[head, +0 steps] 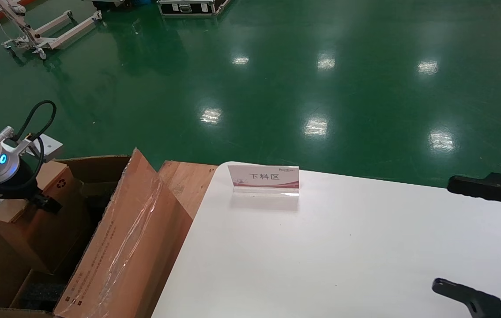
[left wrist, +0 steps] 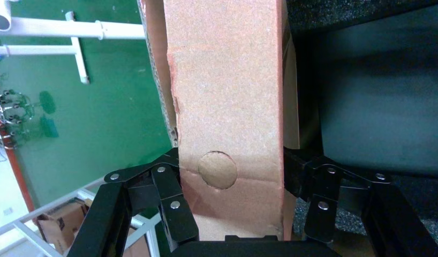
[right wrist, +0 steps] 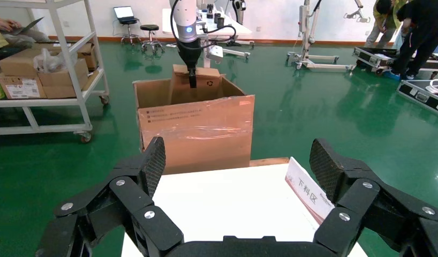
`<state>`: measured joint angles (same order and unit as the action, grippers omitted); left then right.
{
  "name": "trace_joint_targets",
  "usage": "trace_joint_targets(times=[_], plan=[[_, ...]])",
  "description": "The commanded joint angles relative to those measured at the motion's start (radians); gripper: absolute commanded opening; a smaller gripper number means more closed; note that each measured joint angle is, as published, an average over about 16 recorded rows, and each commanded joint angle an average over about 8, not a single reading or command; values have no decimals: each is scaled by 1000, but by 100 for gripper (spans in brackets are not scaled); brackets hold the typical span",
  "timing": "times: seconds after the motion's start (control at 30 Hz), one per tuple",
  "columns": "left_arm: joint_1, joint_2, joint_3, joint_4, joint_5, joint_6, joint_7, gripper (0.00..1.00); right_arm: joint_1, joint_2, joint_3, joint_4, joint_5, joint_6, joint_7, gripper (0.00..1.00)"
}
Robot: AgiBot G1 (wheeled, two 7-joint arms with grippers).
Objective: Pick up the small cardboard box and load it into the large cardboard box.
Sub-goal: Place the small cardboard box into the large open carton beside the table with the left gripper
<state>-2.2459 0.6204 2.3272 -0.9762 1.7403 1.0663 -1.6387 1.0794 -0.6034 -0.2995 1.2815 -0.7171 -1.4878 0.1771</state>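
L gripper [left wrist: 230, 201] clamped on small cardboard box [head: 34, 221], held partly inside large cardboard box [head: 118, 247] beside desk [head: 343, 247]. R gripper [right wrist: 238, 176] spread apart, idle over desk.

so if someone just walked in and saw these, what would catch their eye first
Probably the left gripper clamped on the small cardboard box, holding it partly down inside the large cardboard box at the table's left end. After that, the white table, which carries only a small sign, with the right gripper open and idle over its right side.
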Motion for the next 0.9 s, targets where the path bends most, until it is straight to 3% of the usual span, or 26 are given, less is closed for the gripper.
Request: trace_joint_targets(times=[0.03, 0.2, 0.3, 0.9], plan=[[1, -2, 1, -3, 1, 2, -4, 19, 0, 0, 0, 0, 0, 0, 0, 100], [3, -1, 3, -2, 2, 3, -11, 78, 0, 0, 0, 0, 0, 0, 0, 100], [4, -1, 3, -2, 2, 3, -12, 99, 0, 0, 0, 0, 0, 0, 0, 100], [3, -1, 3, -3, 4, 4, -9, 100, 0, 0, 0, 0, 0, 0, 0, 100]])
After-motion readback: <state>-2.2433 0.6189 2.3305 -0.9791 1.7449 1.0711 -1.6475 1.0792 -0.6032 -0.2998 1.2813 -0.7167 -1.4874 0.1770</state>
